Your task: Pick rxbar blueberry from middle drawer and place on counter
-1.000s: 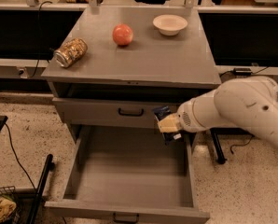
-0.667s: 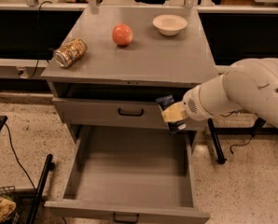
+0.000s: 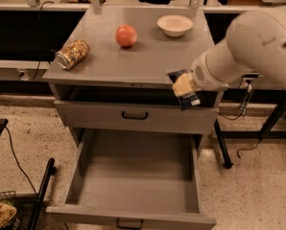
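You'll find the tool (image 3: 183, 86) right of centre in the frame, at the end of the thick white arm (image 3: 251, 44) that reaches in from the upper right. Its pale fingers (image 3: 180, 85) are clamped on the snack bar (image 3: 191, 100), a dark wrapper with white patches. The bar hangs tilted, its upper end at the level of the surface's front edge and its lower end in front of the shallow drawer front (image 3: 95, 114) (the one with the black handle in the middle). So the bar is off the ground and out of the drawer, in the air just at the right front corner of the surface (image 3: 133, 63), not lying on it.

Look down and you see the middle drawer (image 3: 138, 176) pulled far out toward the bottom of the frame. You can see its grey floor and tall side walls, with a small black handle on its front at the bottom edge.

On the surface, a gold patterned can (image 3: 72, 54) lies on its side near the left edge. A red round fruit (image 3: 126, 35) sits near the middle toward the back, and a pale bowl (image 3: 175, 25) stands just to the right of it, apart from it. All three are well apart from the tool.
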`<action>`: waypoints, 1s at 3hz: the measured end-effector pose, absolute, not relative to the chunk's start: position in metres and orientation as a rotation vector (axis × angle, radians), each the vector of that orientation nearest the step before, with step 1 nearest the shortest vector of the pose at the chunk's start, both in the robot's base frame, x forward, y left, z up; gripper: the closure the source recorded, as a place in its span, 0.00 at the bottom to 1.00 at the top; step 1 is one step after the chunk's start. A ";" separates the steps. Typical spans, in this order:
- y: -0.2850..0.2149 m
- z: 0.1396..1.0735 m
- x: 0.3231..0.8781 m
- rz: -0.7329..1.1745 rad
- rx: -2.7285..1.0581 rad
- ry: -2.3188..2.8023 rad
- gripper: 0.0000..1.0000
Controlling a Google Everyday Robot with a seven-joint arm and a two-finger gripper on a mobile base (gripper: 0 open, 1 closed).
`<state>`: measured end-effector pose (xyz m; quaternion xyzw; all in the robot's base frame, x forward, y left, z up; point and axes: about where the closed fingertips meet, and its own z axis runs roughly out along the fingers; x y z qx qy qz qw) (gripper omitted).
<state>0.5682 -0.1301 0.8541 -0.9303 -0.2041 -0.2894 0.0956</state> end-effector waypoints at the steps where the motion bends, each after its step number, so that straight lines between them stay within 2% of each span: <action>1: -0.127 0.882 0.612 -0.854 -2.812 -0.547 1.00; 2: -0.117 0.890 0.648 -0.844 -2.818 -0.511 1.00; 3: -0.110 0.879 0.675 -0.851 -2.814 -0.480 0.86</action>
